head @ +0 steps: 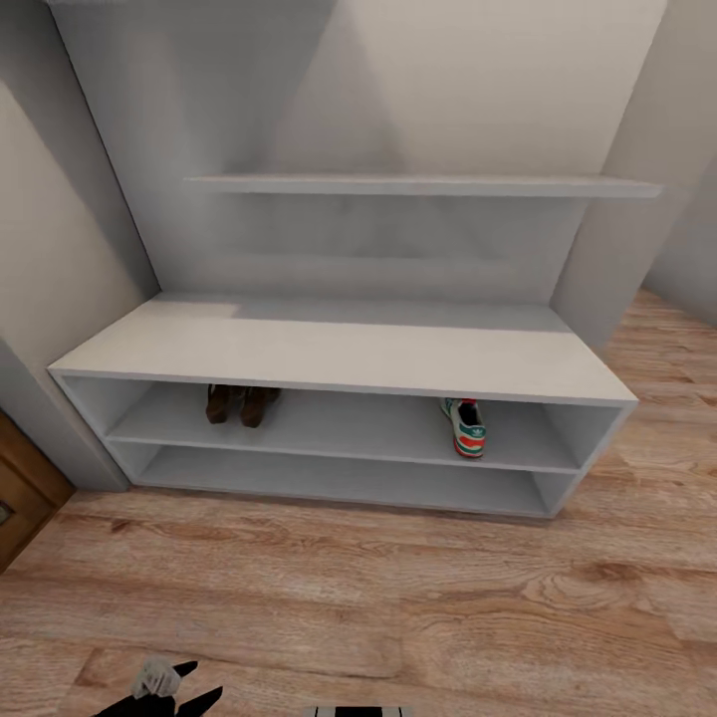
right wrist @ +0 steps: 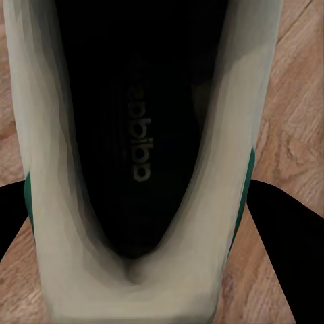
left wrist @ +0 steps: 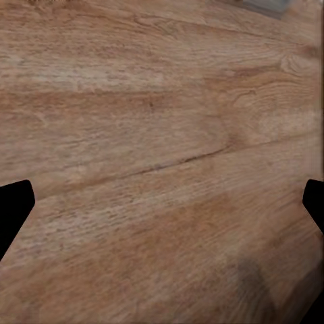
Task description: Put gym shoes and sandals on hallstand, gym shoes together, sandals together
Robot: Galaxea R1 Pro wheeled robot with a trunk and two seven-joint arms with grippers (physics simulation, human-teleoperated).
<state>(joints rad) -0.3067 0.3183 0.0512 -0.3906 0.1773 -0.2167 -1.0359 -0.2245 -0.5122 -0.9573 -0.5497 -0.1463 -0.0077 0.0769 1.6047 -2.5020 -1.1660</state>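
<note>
The hallstand (head: 339, 349) stands against the wall ahead. On its upper open shelf the two sandals (head: 239, 403) lie side by side at the left, and one gym shoe (head: 464, 426) lies at the right, heel outward. The other gym shoe (right wrist: 142, 135) sits between the fingers of my right gripper (right wrist: 145, 223), which is shut on its white sides just above the corridor floor (right wrist: 297, 101); I look down into its dark opening. My left gripper (left wrist: 162, 202) is open over bare floor planks, and its black fingers (head: 169, 697) show at the bottom of the head view.
A wall shelf (head: 418, 185) hangs above the bench top. The lower shelf (head: 329, 483) of the rack holds nothing. A brown wooden door (head: 20, 498) is at the left. Wood floor (head: 398, 597) stretches between me and the rack.
</note>
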